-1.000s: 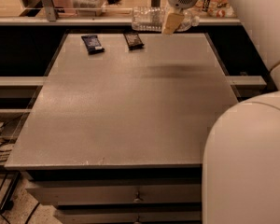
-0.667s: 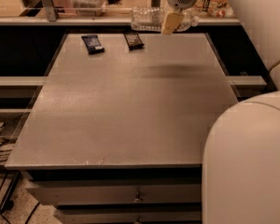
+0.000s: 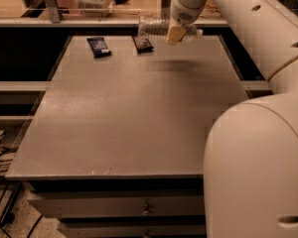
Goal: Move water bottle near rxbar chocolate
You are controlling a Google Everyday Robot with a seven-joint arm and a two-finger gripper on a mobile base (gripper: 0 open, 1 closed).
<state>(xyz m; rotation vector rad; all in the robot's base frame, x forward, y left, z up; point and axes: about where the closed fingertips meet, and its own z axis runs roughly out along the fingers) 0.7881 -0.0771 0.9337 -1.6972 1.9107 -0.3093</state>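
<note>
Small shift only since a second ago: gripper (image 3: 176, 32) and bottle (image 3: 154, 28) sit slightly lower and a touch further left in the camera view. Both bars unmoved.

- Gripper: at the far edge of the table (image 3: 129, 128), right of centre, hanging from the arm (image 3: 248, 29) that comes in from the right. Closed around the bottle; one pale finger (image 3: 175, 34) crosses the bottle's front.
- Bottle: carried lying on its side, long axis left to right, clear ribbed body sticking out leftward from the grip. Judged off the surface, since a soft shadow (image 3: 174, 65) lies on the table nearer the camera, apart from it. Which end carries the cap, cannot tell.
- Dark bar (image 3: 142, 44): flat on the table near the far edge, just below the bottle's left end in the view.
- Blue bar (image 3: 98, 46): further left, well apart from the bottle. Not the target.

Key relation: dark bar lies left of the gripper and slightly nearer the camera. The bottle's free end already points that way, so probably little sideways travel remains, mostly lowering. Risk: setting down on the bar itself.
</note>
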